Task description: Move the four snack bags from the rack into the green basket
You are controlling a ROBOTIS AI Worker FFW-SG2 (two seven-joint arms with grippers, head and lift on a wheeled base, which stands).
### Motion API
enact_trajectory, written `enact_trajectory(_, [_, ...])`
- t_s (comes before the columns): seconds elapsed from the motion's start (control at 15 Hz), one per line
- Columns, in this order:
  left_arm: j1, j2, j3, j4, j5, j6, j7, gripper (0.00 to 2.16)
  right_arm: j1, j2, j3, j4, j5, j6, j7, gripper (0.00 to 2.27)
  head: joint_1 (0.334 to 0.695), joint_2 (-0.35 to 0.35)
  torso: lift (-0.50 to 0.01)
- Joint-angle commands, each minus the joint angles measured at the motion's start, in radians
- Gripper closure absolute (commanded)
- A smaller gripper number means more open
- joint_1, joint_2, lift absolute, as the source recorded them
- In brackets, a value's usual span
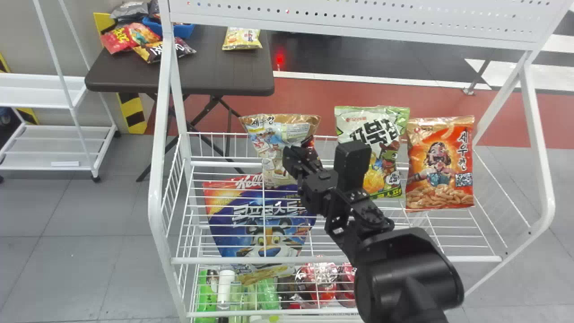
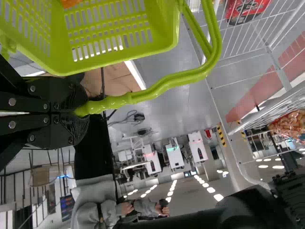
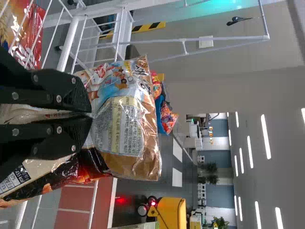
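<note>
Pick step: right end effector [image 3: 90, 114] clamped on brown bag [image 3: 126, 126], left [image 2: 85, 110] on green basket handle [image 2: 164, 84]; next, lift bag clear

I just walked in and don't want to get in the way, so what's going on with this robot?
It's getting snack bags from a white rack into a green basket. The right gripper has its fingers closed on a brown-topped snack bag, at the rack. The left gripper holds the basket by its handle. A blue bag, a green-and-white bag and an orange bag are in the rack.
</note>
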Motion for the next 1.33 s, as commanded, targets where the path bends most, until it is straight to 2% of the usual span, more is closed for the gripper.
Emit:
enact_trajectory(0.0, [-0.001,-0.001,-0.002,-0.004,0.0,0.0,-0.001,2.11,0.088,-0.012,-0.011,-0.147,-0.007,0.039,0.016,2.04,0.695,-0.147,0.0])
enact_trajectory(0.33, [-0.001,-0.001,0.002,-0.006,0.003,0.0,-0.003,2.11,0.362,-0.031,-0.103,-0.562,-0.032,0.236,0.077,2.04,0.695,-0.186,0.0])
enact_trajectory(0.6, [-0.003,-0.004,-0.001,-0.003,0.003,-0.006,0.007,2.11,0.624,-0.038,-0.176,-0.822,-0.015,0.343,0.086,2.04,0.695,-0.262,0.0])
enact_trajectory(0.67, [-0.001,-0.005,0.001,-0.003,0.003,-0.006,0.008,2.11,0.697,-0.038,-0.199,-0.87,-0.013,0.352,0.086,2.04,0.695,-0.304,0.0])
enact_trajectory(0.8, [-0.001,-0.005,0.002,-0.001,0.003,-0.009,0.013,2.11,0.792,-0.04,-0.232,-0.911,-0.026,0.435,0.105,2.04,0.695,-0.349,0.0])
enact_trajectory(1.07, [0.009,-0.01,0.007,0.005,0.009,-0.034,0.03,2.11,0.868,-0.083,-0.295,-0.908,-0.125,0.699,0.123,2.04,0.695,-0.35,0.0])
enact_trajectory(1.27, [0.006,-0.011,0.007,0.013,0.011,-0.046,0.03,2.11,0.891,-0.083,-0.302,-0.859,-0.194,0.877,0.134,2.04,0.695,-0.35,0.0])
